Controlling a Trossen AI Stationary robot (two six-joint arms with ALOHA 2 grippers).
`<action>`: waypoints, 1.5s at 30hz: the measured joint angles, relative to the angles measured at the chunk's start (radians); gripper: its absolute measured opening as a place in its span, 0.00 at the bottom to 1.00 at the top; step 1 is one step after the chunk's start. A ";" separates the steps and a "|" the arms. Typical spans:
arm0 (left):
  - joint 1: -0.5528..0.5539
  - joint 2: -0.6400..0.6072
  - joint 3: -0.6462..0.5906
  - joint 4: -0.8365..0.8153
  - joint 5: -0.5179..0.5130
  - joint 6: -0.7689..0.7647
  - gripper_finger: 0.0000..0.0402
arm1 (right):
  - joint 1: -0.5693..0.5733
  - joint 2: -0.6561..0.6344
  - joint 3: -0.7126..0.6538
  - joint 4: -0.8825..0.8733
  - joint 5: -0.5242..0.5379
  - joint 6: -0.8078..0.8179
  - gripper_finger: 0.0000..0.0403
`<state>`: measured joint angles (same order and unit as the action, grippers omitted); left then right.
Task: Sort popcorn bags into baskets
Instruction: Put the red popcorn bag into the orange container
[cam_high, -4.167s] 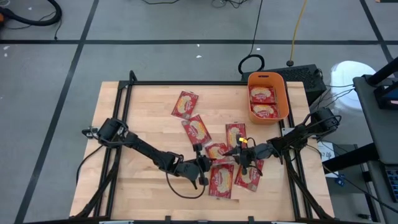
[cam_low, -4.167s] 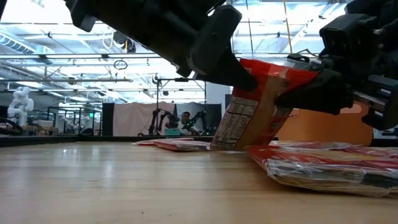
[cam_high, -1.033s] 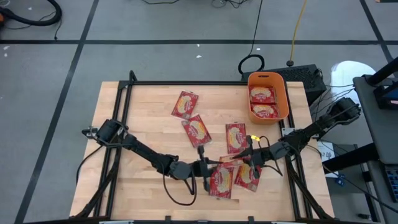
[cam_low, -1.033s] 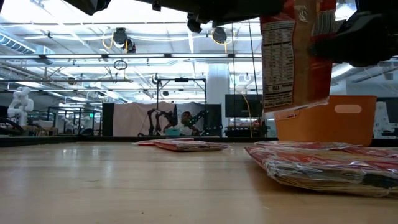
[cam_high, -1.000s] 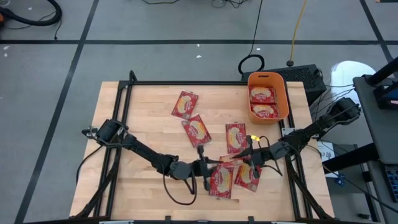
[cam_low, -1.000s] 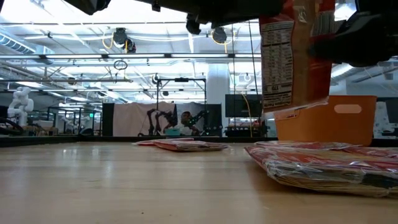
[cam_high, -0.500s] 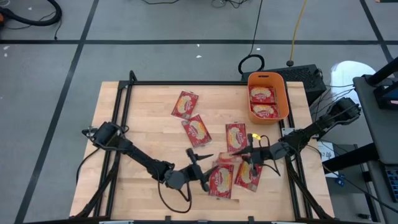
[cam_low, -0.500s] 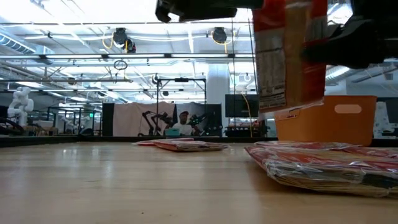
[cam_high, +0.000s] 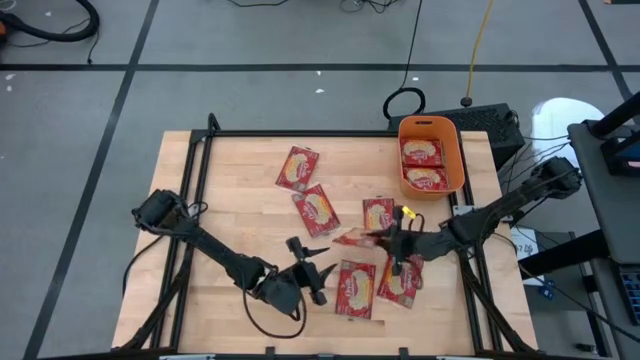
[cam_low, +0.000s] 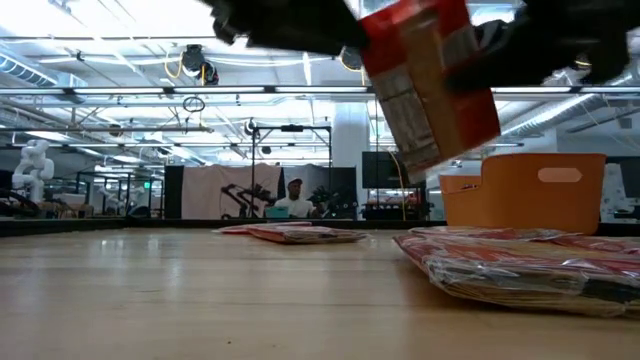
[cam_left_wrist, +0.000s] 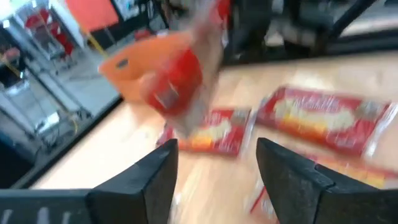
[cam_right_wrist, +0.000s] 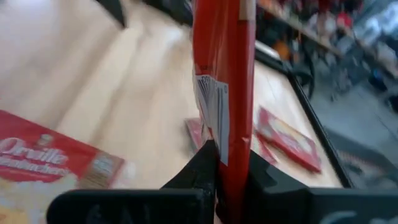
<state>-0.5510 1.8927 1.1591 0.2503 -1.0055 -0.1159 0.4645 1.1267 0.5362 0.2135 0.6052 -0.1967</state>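
popcorn bag (cam_right_wrist: 37, 163), "Orville" lettering legible

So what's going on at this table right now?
The right end effector is shut on a popcorn bag, holding it in the air above the loose bags on the table. The left end effector stands open and empty nearby over the wood. The orange basket at the far right corner already holds two bags. Several more lie scattered mid-table.
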 joint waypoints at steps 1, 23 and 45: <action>-0.001 -0.006 0.000 -0.046 0.001 -0.037 0.53 | -0.010 0.000 0.054 -0.096 0.002 0.020 0.05; -0.003 -0.012 0.000 -0.331 0.038 -0.357 0.38 | -0.261 0.000 0.570 -1.129 0.083 0.076 0.05; 0.014 -0.011 0.000 -0.325 0.059 -0.362 0.38 | -0.576 -0.001 0.569 -1.528 0.207 0.200 0.06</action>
<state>-0.5369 1.8812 1.1591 -0.0742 -0.9470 -0.4774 -0.1117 1.1255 1.1057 -1.3144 0.8126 0.0031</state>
